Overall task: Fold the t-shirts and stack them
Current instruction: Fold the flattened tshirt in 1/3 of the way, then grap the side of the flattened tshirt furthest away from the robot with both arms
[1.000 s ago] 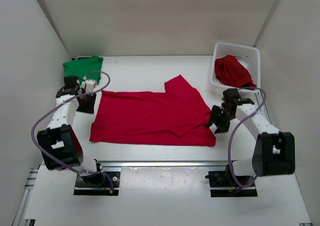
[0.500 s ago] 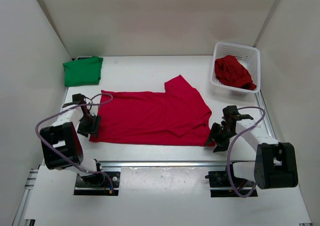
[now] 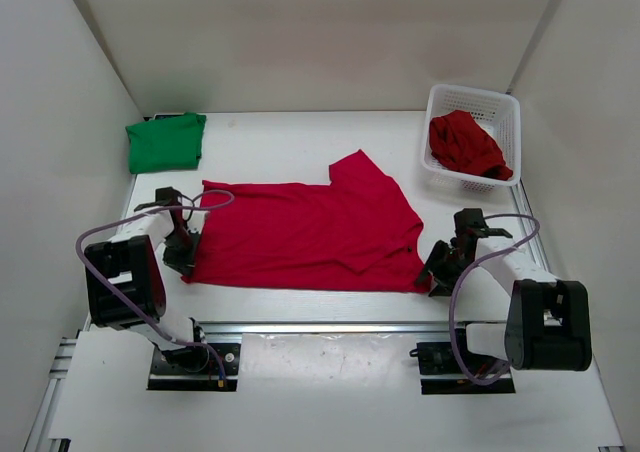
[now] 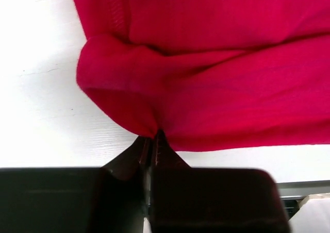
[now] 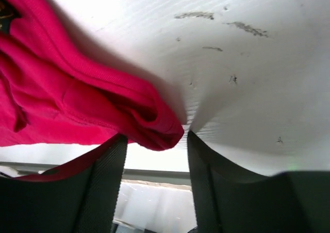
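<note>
Fold grasp: left gripper (image 4: 152, 143) pinches one near corner of the flat red t-shirt (image 3: 300, 237); right gripper (image 5: 154, 140), spread, straddles the other; it should close before lifting.

A white tabletop (image 3: 280, 147) carries three things. A red t-shirt (image 3: 300, 237) lies spread flat across its middle, one sleeve pointing toward 1 o'clock and its near corners at 7 and 5 o'clock bunched into small folds, while a folded green t-shirt (image 3: 165, 142) sits in the far corner at 10 o'clock. A white mesh basket (image 3: 472, 97) stands at 2 o'clock, well apart from the green t-shirt, and faint dark scuff marks (image 5: 242, 28) show on the bare surface beside the red t-shirt's 5 o'clock corner.
</note>
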Action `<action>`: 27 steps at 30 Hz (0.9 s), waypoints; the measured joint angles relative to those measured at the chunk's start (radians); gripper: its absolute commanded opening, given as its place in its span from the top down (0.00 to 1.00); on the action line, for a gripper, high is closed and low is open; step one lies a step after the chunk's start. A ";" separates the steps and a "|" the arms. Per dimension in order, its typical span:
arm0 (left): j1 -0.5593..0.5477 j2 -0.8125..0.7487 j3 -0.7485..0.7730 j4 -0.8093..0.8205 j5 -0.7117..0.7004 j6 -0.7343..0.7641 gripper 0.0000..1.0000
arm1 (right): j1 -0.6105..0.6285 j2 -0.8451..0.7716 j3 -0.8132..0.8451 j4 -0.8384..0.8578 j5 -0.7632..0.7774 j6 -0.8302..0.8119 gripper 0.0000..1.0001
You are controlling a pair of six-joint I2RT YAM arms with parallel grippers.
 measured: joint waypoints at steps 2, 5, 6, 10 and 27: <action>-0.009 0.009 0.006 -0.003 -0.004 0.002 0.98 | -0.011 0.011 0.000 0.006 -0.002 0.004 0.58; -0.017 0.014 0.008 -0.005 -0.008 0.007 1.00 | -0.011 0.040 0.001 0.020 -0.016 0.010 0.90; -0.017 0.014 0.008 -0.007 -0.008 0.008 1.00 | -0.013 0.051 0.002 0.026 -0.019 0.014 1.00; -0.007 0.012 0.008 -0.040 -0.008 0.037 1.00 | -0.031 0.053 0.003 0.013 -0.021 0.025 1.00; 0.047 -0.084 -0.070 -0.345 -0.108 0.182 0.70 | -0.097 -0.170 -0.001 -0.394 0.041 0.112 0.57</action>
